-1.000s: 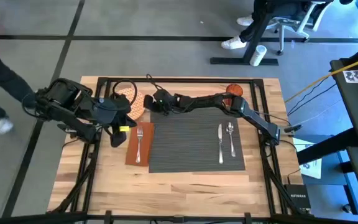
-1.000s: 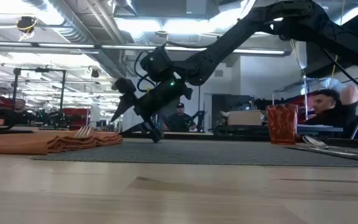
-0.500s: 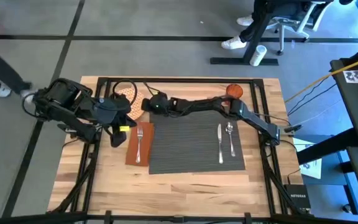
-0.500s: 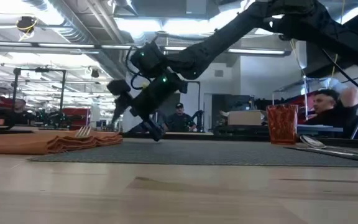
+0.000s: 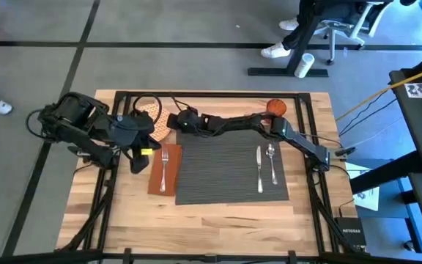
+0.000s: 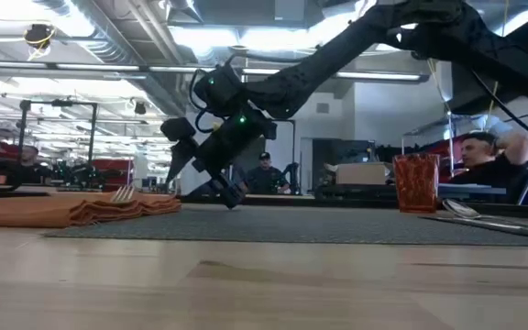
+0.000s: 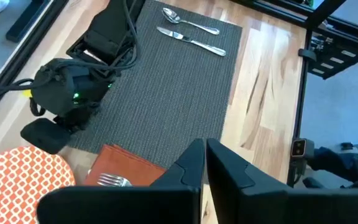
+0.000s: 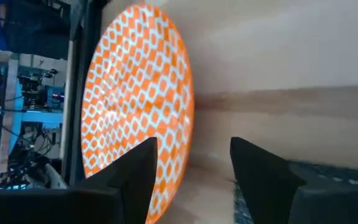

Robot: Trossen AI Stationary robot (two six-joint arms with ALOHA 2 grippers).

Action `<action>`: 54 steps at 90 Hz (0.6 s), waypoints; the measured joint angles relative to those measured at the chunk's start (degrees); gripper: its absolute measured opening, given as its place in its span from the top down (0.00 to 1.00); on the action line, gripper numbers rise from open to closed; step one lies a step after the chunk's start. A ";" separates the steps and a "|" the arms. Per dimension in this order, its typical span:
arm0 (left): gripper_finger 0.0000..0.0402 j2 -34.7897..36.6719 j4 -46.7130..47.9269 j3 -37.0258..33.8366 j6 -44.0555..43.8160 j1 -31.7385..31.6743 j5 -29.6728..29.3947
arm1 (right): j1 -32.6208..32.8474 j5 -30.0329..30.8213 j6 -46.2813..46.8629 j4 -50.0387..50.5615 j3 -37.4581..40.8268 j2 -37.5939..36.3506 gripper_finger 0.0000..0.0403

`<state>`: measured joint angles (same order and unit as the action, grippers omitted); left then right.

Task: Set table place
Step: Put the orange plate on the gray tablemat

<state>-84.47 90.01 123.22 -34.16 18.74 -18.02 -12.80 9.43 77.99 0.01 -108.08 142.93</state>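
Observation:
The dark ribbed placemat (image 5: 226, 172) lies in the middle of the table (image 5: 211, 220). The brown napkin (image 5: 163, 172) lies along its left side with the fork (image 5: 164, 167) on top. The knife (image 5: 259, 169) and spoon (image 5: 272, 163) lie on the mat's right part, and the orange cup (image 5: 276, 107) stands at the far right. The orange-patterned plate (image 5: 156, 121) lies flat on bare wood at the far left. My right gripper (image 8: 191, 186) hovers open at the plate's rim (image 8: 188, 118), which sits between its jaws. My left gripper (image 7: 204, 163) waits shut above the napkin's left side.
Black rails (image 5: 211, 94) run along the table's edges, and a cable loop (image 5: 143, 101) lies next to the plate. My left arm (image 5: 86, 125) crowds the plate's left side. People sit in the room beyond the table (image 6: 489, 160).
My right gripper has gone toward the table's left edge, closing on the plate, and has risen a little above the mat. The plate, napkin and cutlery have stayed where they were.

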 joint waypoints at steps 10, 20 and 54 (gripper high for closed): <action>1.00 0.00 -0.01 0.00 0.06 0.00 0.02 | 0.08 -1.42 -3.81 0.18 -1.85 0.00 0.52; 1.00 0.00 0.01 0.00 -0.15 -0.02 0.00 | 0.07 -1.41 -8.55 0.08 -3.57 -0.04 0.52; 1.00 0.04 0.01 0.00 -1.45 -0.02 0.00 | -1.46 -6.38 -5.22 4.22 -3.88 2.54 0.71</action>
<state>-84.42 90.02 123.22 -35.62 18.72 -18.02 -14.26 3.05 72.76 4.23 -111.96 145.47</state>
